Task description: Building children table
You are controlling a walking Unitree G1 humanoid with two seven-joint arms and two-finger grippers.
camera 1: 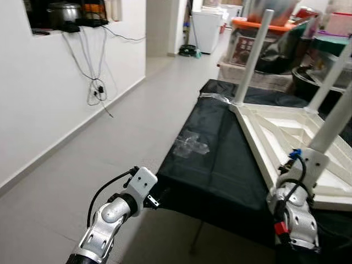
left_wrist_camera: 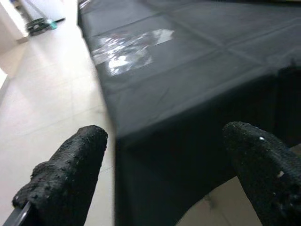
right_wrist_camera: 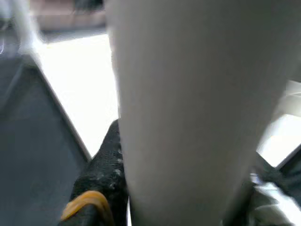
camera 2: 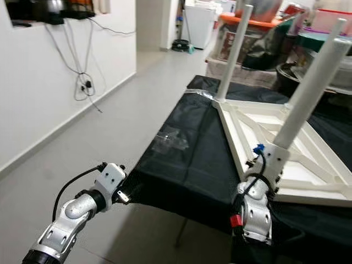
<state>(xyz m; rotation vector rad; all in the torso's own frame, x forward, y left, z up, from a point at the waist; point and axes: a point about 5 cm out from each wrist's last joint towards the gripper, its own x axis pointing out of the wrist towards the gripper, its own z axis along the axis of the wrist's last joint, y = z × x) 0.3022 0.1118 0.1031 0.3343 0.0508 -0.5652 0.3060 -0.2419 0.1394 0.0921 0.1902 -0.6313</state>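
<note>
Your right end effector [right_wrist_camera: 124,188] is clamped around a white table leg [camera 2: 311,88]; in the right wrist view the leg sits between the black fingers [right_wrist_camera: 101,174], pressed against the pad. That leg rises at a tilt from the near corner of the upturned white children's table [camera 2: 286,143], just ahead of your right wrist. The table lies underside up on the black-covered surface [camera 2: 192,165], its frame ribs showing. Beyond your right end effector, another leg [camera 2: 234,52] stands at the far left corner, and a further leg [camera 1: 330,77] stands farther off to the right.

Your left end effector [left_wrist_camera: 160,155] has its fingers spread wide with nothing between them. It hovers just off the near left edge of the surface, over the tiled floor [camera 1: 71,181]. Ahead of it, on the black cover, lies a crumpled piece of clear plastic [camera 1: 190,144]. Storage boxes and bins [camera 1: 258,38] are stacked beyond the far end of the surface.
</note>
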